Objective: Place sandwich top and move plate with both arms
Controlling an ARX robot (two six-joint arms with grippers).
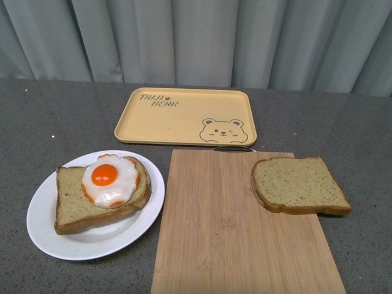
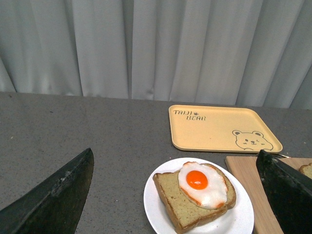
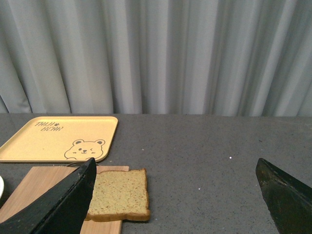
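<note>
Ok, the grey worktop point(image 1: 61, 116) fills the front view, w/ a pale pleated curtain point(image 1: 184, 37) hanging behind its far edge. Neither of my arms shows in that view.

The wooden cutting board point(image 1: 220, 233) lies at the near edge, ctr-right, and runs out of frame toward me. A yellow tray point(image 1: 177, 122) w/ a bear drawing sits behind it toward the far edge, its near edge just beside the board's far edge.

The white plate point(image 1: 43, 226) is at the near edge, left of the board. Its rim is right at the board's left edge; can't tell if they touch.

The sandwich top point(image 1: 299, 184) lies flat at the board's far-right corner. Its right side overhangs the board's right edge above the worktop, well apart from the plate. A like bread slice point(image 1: 73, 205) lies flat on the plate, w/ a fried egg point(image 1: 110, 180) on top, yolk up.

My left gripper point(image 2: 175, 152) hangs over the worktop on the plate's side, jaws spread wide w/ nothing btw them. Its black fingers point(image 2: 58, 195) frame the plate and the egg slice.

My right gripper point(image 3: 175, 160) is also spread wide and empty. The sandwich top shows just beside one of its fingers point(image 3: 287, 195) in the right wrist view.
</note>
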